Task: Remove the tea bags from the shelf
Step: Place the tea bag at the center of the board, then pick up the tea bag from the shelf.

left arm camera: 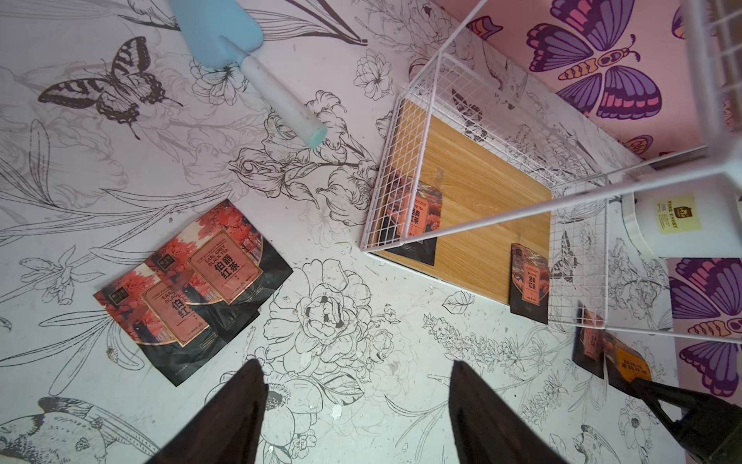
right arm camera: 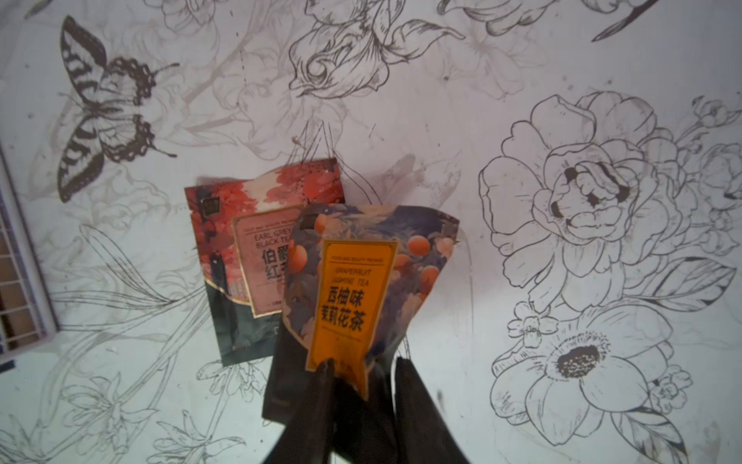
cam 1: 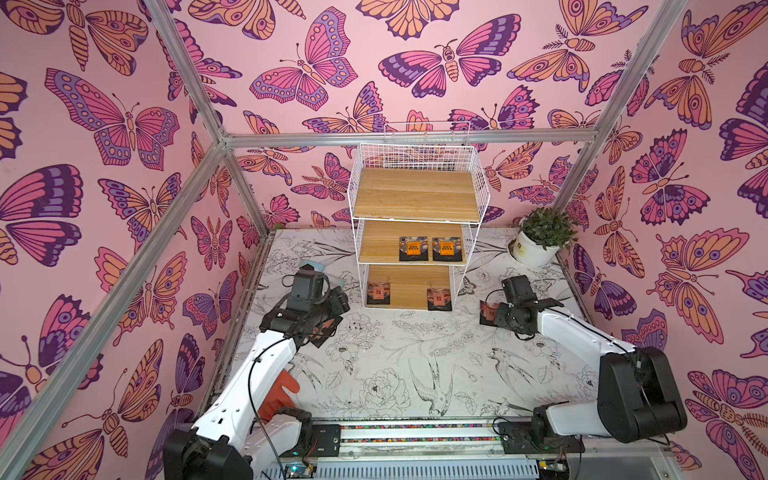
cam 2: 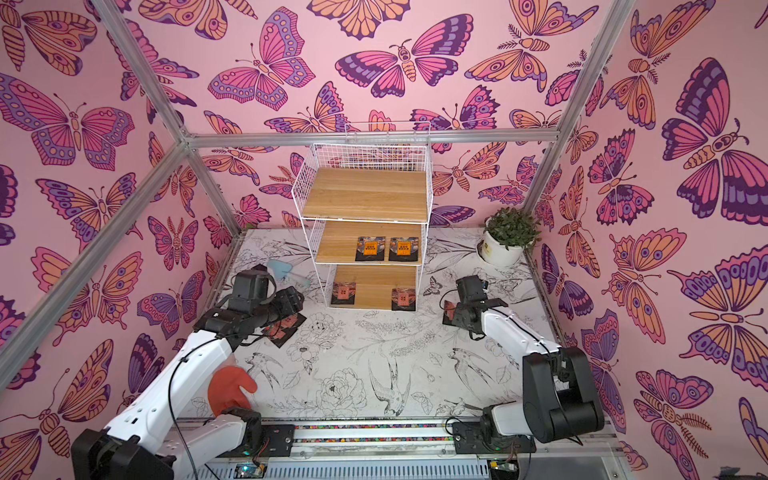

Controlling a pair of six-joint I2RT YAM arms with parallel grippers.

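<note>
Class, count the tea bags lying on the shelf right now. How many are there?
4. Two orange-labelled tea bags lie side by side on the middle board; two pink tea bags sit at the front corners of the bottom board. Others may hide further back.

Right end effector (right arm camera: 365, 363): dark fingers (right arm camera: 417, 405) stand a sliver apart, and one edge of an orange-labelled grapefruit jasmine tea bag (right arm camera: 353, 289) sits at their tips, the sachet bowed and lifting off the desk (right arm camera: 441, 100). Beneath it an Earl Grey black tea bag (right arm camera: 249, 225), red-pink picture, lies flat on the desk, partly covered by the orange one. White wire grid of the shelf (right arm camera: 20, 281) just shows at the edge of view; drawn butterfly (right arm camera: 104, 108) and peony (right arm camera: 582, 193) in the desk print.
</note>
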